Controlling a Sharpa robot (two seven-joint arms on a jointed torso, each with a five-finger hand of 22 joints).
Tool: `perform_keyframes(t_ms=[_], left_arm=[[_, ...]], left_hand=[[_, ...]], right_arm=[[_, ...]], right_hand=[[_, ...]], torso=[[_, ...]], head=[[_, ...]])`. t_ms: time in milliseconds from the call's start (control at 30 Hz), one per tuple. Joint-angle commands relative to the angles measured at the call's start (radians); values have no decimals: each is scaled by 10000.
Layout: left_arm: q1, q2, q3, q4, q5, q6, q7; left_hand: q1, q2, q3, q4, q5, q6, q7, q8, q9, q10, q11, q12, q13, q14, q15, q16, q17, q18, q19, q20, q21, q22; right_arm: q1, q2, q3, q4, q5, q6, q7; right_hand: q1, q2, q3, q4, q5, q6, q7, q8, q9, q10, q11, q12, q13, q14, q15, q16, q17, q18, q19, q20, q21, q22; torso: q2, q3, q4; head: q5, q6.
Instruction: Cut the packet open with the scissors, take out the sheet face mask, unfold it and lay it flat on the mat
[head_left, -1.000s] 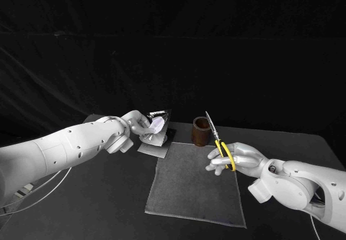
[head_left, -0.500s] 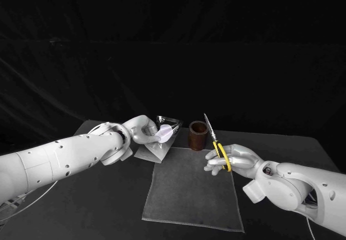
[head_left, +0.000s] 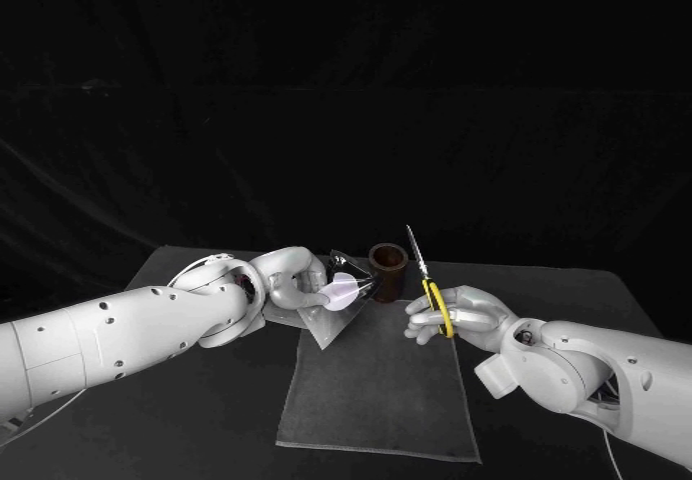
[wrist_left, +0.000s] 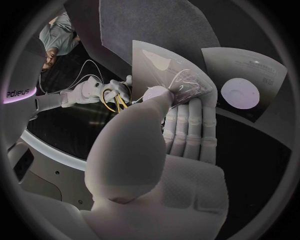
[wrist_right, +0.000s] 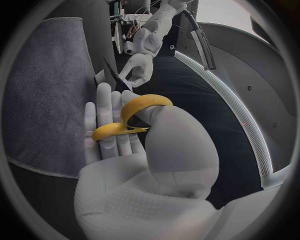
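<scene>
My left hand (head_left: 293, 281) holds the silvery packet (head_left: 336, 297) up over the far end of the grey mat (head_left: 381, 390), thumb pressed against fingers. In the left wrist view the packet (wrist_left: 178, 75) shows a pale round mark and its sides look splayed apart. My right hand (head_left: 459, 316) grips the yellow-handled scissors (head_left: 433, 301) with the blades pointing up, just right of the packet and not touching it. In the right wrist view the yellow handles (wrist_right: 132, 118) loop around my fingers, and the left hand (wrist_right: 140, 65) is beyond the blade tip.
A brown cylindrical holder (head_left: 387, 262) stands upright at the mat's far edge, between and behind the two hands. The black table (head_left: 173, 420) spreads out on both sides of the mat.
My left hand has carried the packet rightward, over the mat's far end and close to the scissors. The right hand with the scissors has drifted slightly left.
</scene>
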Motion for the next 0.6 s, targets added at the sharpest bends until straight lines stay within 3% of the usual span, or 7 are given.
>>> perform_keyframes(t_ms=[33, 133, 300, 433, 600], left_arm=[[38, -61, 13, 200, -1000, 1044, 20], [115, -78, 17, 311, -1160, 1595, -42], [341, -62, 35, 448, -1270, 2565, -14], [538, -9, 64, 513, -1294, 3324, -47], [773, 112, 77, 497, -1306, 4094, -174]], left_hand=[[-131, 45, 1131, -1098, 32, 105, -14, -99, 15, 167, -43, 26, 26, 136, -82, 49, -33, 123, 9, -24, 101, 34], [-179, 48, 1188, -1142, 32, 124, -27, -141, 13, 205, -63, 12, 23, 202, -105, 36, -57, 128, 42, -38, 130, 40], [-226, 45, 1284, -1220, 33, 166, -52, -200, 13, 252, -77, -23, 13, 276, -129, -10, -104, 129, 70, -60, 157, 42], [-255, 46, 1325, -1248, 32, 191, -69, -223, 15, 271, -81, -41, 10, 306, -134, -31, -124, 127, 79, -67, 165, 41], [-292, 53, 1370, -1271, 33, 205, -79, -253, 18, 285, -82, -63, 4, 332, -137, -56, -145, 127, 91, -75, 169, 35]], right_arm=[[8, -63, -6, 22, -178, 112, -418], [-14, -161, -41, 105, -457, 457, -804], [-159, -399, -159, 384, -828, 1149, -1296], [-357, -666, -254, 746, -1046, 1328, -1476], [-663, -1053, -342, 1248, -1332, 1279, -1501]], right_hand=[[299, 448, -15, -74, -10, 83, 14, -74, 16, 1048, -614, -67, 17, 6, -30, -41, 23, 191, 115, -9, 86, 36], [303, 457, -28, -84, -10, 107, 9, -107, 25, 1065, -619, -82, 23, 14, -38, -44, 41, 189, 137, -16, 140, 68], [268, 494, -84, -94, -52, 187, 3, -246, 68, 1104, -621, -197, 22, -44, -26, -142, 70, 175, 132, -45, 295, 168], [244, 535, -59, -93, -59, 186, 36, -367, 107, 1063, -583, -352, -16, -179, 28, -294, 43, 177, -34, -1, 265, 166], [260, 592, 3, -117, -57, 171, 101, -541, 167, 920, -502, -636, -120, -415, 120, -539, -22, 180, -128, 56, 306, 199]], torso=[[-10, 11, 9], [-9, 6, -2], [-9, -7, -29], [-7, 3, -12], [-17, -2, -36]], head=[[-132, -57], [-154, -68], [-194, -238], [-188, -366], [-165, -448]])
